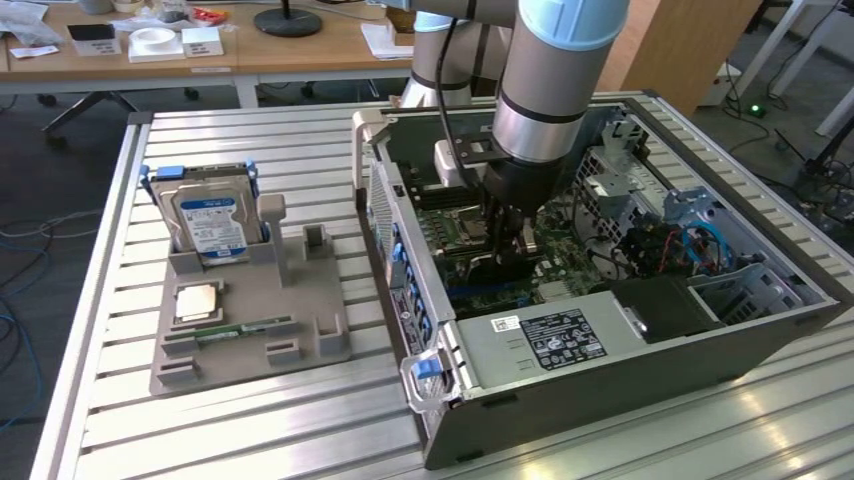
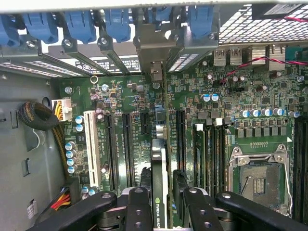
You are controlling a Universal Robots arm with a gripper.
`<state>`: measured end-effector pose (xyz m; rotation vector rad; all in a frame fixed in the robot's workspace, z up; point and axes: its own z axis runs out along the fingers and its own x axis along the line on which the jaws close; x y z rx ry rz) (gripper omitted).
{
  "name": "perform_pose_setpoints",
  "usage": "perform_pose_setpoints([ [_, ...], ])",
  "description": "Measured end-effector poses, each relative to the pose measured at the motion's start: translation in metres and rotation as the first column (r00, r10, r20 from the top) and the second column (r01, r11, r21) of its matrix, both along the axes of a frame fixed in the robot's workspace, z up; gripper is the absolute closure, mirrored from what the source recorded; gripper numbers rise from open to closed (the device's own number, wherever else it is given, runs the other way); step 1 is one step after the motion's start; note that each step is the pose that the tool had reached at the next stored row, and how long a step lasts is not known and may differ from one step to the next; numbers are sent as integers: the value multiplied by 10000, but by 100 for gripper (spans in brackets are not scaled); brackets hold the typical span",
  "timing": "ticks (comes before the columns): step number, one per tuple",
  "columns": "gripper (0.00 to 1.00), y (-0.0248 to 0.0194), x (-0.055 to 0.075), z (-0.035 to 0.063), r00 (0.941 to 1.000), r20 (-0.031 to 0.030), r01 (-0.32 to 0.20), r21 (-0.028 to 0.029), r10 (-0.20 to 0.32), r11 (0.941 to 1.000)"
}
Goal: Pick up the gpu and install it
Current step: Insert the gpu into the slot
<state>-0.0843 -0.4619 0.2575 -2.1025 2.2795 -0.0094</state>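
Wrist view: gpu [image 2: 160, 183] stands edge-on between the tool [image 2: 160, 195] fingers (clamped), over the motherboard [image 2: 231, 125].

A glossy green circuit board [image 2: 231, 120] fills a grey sheet-metal computer case [image 1: 627, 400], beside blue plastic slot clips [image 2: 77, 21]. Matt black gripper [image 2: 161, 190] fingers flank the gpu [image 2: 160, 192], its edge black and silvery. Outside, ribbed aluminium table [image 1: 267, 430], matt grey plastic holder [image 1: 254, 345], shiny metal hard drive [image 1: 211, 225].
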Motion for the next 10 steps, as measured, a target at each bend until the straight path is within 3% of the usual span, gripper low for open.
perform_pose_setpoints([
  [10,74,0,0,0,10000,0,0,-1,0,10000],
])
